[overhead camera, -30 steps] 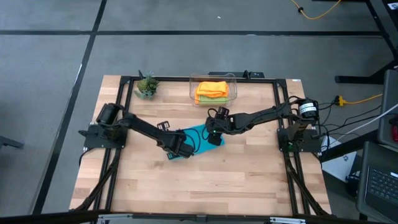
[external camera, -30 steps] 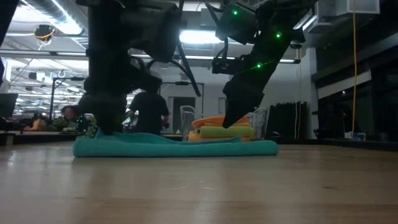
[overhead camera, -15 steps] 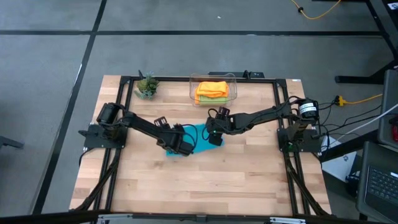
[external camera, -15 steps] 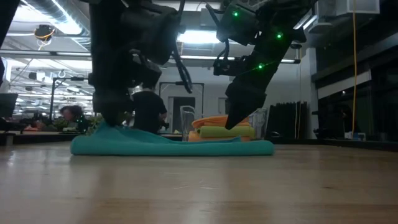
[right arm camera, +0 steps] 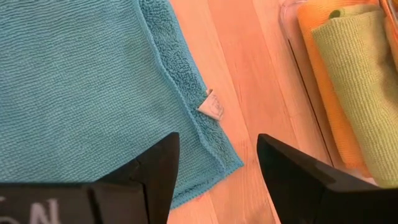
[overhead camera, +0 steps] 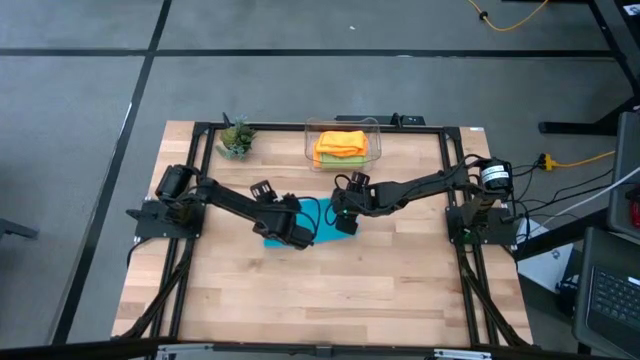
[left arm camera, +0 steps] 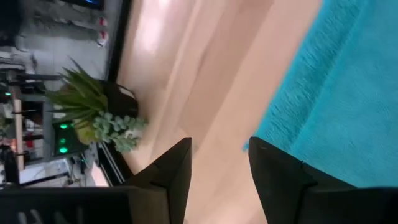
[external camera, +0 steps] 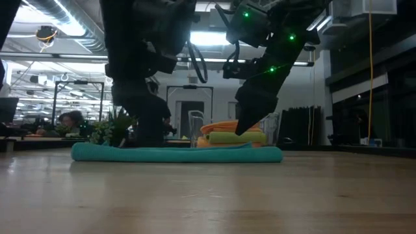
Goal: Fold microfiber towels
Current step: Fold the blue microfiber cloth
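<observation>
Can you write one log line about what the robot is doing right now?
left gripper: open, holding nothing, beside teal towel | right gripper: open, above towel corner | bin: folded towels inside

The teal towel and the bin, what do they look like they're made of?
Teal towel: soft looped microfiber, matte, judging by its fuzzy pile, stitched hem and small sewn tag. Bin: probably clear hard plastic, glossy, since the folded orange and green cloths show through its wall.

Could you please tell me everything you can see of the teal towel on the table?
The teal towel is a soft, looped microfiber cloth with a stitched hem and a small white tag at one edge. It lies flat on the wooden table, mid-table, in front of the clear bin. The left gripper and right gripper hang open over opposite ends; neither holds it.
</observation>
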Controlling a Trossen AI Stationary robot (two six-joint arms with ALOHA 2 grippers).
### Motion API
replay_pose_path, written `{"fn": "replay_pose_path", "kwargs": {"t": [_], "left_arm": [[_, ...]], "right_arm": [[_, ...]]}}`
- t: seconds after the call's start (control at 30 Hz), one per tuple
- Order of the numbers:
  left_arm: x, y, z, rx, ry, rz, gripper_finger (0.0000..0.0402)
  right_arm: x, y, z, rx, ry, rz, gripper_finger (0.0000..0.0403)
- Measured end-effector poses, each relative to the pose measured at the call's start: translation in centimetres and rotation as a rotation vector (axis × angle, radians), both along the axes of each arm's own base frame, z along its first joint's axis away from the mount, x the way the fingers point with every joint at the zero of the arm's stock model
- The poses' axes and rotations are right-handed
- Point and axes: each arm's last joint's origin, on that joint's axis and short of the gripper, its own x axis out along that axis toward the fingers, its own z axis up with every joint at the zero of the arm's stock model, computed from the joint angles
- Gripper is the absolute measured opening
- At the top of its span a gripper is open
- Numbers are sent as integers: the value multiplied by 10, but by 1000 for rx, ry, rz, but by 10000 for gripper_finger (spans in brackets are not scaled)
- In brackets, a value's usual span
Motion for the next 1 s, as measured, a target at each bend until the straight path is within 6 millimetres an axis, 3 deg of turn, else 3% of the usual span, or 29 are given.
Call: {"fn": "replay_pose_path", "kwargs": {"t": [0.13, 0.33, 0.53, 0.67, 0.8, 0.9, 1.0], "left_arm": [[0, -1, 3, -14, -5, 20, 151], [-1, -13, 7, -238, 42, 104, 150], [-5, -1, 3, -365, 162, 122, 150], [-14, 14, 25, -330, 247, 156, 150], [-28, 31, 57, -380, 111, 131, 150], [-51, 48, 77, -369, 40, 176, 150], [-76, 65, 85, -435, -157, 215, 150]], "right_arm": [[0, 1, -1, 44, -6, -4, 218], [0, 3, -1, 112, 0, 40, 218], [0, -2, -1, 66, 35, 98, 218], [-1, -8, 7, 68, 98, 86, 218], [-1, -13, 21, 73, 169, 69, 218], [-3, -16, 28, 88, 214, 57, 218], [-6, -21, 32, 171, 258, 39, 218]]}}
